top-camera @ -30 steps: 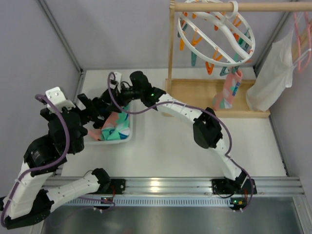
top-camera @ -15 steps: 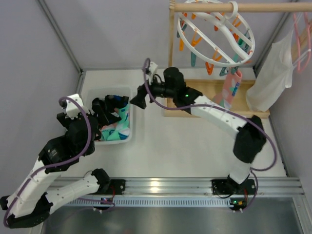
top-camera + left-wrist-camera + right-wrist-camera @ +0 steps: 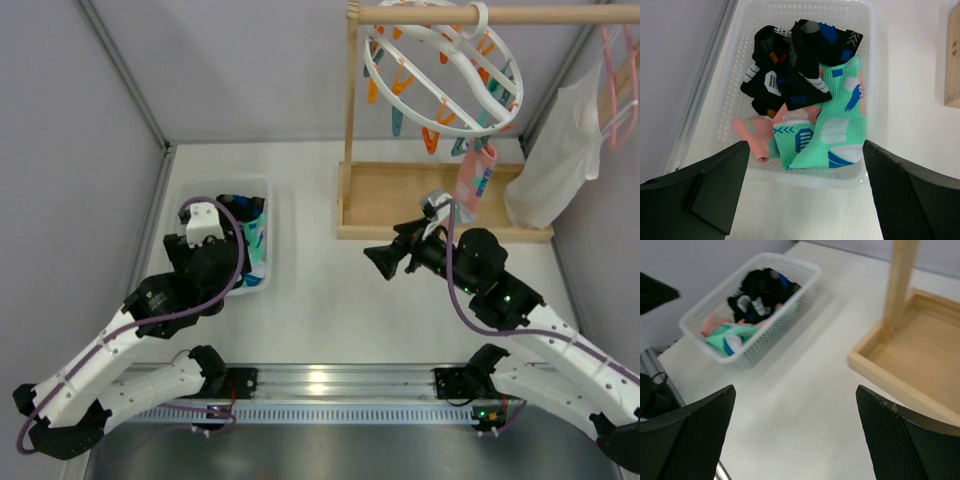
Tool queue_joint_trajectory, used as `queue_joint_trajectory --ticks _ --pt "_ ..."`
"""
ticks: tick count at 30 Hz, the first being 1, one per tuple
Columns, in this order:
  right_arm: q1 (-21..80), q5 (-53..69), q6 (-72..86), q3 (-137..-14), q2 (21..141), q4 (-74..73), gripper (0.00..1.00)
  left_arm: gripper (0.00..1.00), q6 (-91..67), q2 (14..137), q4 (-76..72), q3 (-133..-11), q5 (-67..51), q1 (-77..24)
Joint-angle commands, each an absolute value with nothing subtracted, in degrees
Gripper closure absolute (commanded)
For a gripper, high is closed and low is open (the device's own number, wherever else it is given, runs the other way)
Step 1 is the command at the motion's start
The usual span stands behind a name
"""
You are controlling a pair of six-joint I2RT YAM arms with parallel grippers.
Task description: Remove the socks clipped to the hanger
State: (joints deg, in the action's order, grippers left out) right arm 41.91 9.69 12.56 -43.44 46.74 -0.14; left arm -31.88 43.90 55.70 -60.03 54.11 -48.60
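Observation:
The white ring hanger with orange and teal clips hangs from a wooden rod. One pink-salmon sock with teal patches hangs clipped under it. Black, mint green and pink socks lie in the white basket. My left gripper is open and empty above the basket's near end. My right gripper is open and empty over the table between basket and wooden base, and in its own view it faces the basket.
The wooden rack has a post and a tray base. A pink hanger with a white garment hangs at the far right. Grey walls close in the left and back. A metal rail runs along the near edge.
The right arm has drawn back from over the basket to the middle of the table. The left arm has pulled back toward the basket's near end. Both grippers are away from the socks.

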Motion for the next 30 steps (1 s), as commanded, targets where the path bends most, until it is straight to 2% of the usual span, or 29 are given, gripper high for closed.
queue_joint_trajectory --ticks 1,2,7,9,13,16,17,19,23,25,27,30 --pt "40.7 -8.84 15.72 -40.52 38.95 -14.92 0.01 0.02 -32.96 42.89 52.21 -59.33 53.26 -48.43" --pt "39.56 -14.79 17.91 -40.08 37.28 -17.2 0.01 0.02 -32.87 42.89 52.21 -59.33 53.26 -48.43" --pt "35.25 -26.87 19.51 -42.61 38.31 -27.66 0.02 0.02 -32.7 43.77 52.03 -59.06 52.29 -48.43" --pt "29.56 -28.48 21.0 -43.59 41.04 -29.0 0.02 0.02 -32.7 44.12 51.94 -58.71 52.03 -48.43" --pt "14.88 -23.3 18.73 -41.68 43.95 -22.96 0.01 0.02 -32.35 44.12 51.94 -58.54 51.68 -48.43" --pt "8.1 -12.42 13.72 -33.36 40.79 -7.08 0.01 0.02 -31.82 44.38 51.77 -58.27 50.98 -48.43" --pt "5.91 -9.0 11.97 -31.05 39.39 3.67 0.01 0.02 -31.56 44.56 51.68 -58.18 50.8 -48.43" --pt "3.96 -6.08 11.87 -26.65 39.46 11.65 0.0 0.02 -31.03 45.26 51.42 -58.01 50.54 -48.43" --pt "-2.44 9.36 11.08 -24.17 48.65 27.31 0.01 0.02 -29.97 46.32 50.45 -57.83 48.79 -48.43" --pt "-3.95 12.03 10.46 -25.22 53.93 31.54 0.01 0.02 -29.62 47.11 50.19 -57.75 48.34 -48.43" --pt "-4.92 13.7 10.2 -24.96 55.98 37.49 0.04 0.02 -29.44 47.55 50.19 -57.83 47.73 -48.43" --pt "-6.15 18.62 10.9 -24.6 58.79 41.48 0.16 0.02 -29.27 47.72 50.01 -57.66 47.55 -48.43"
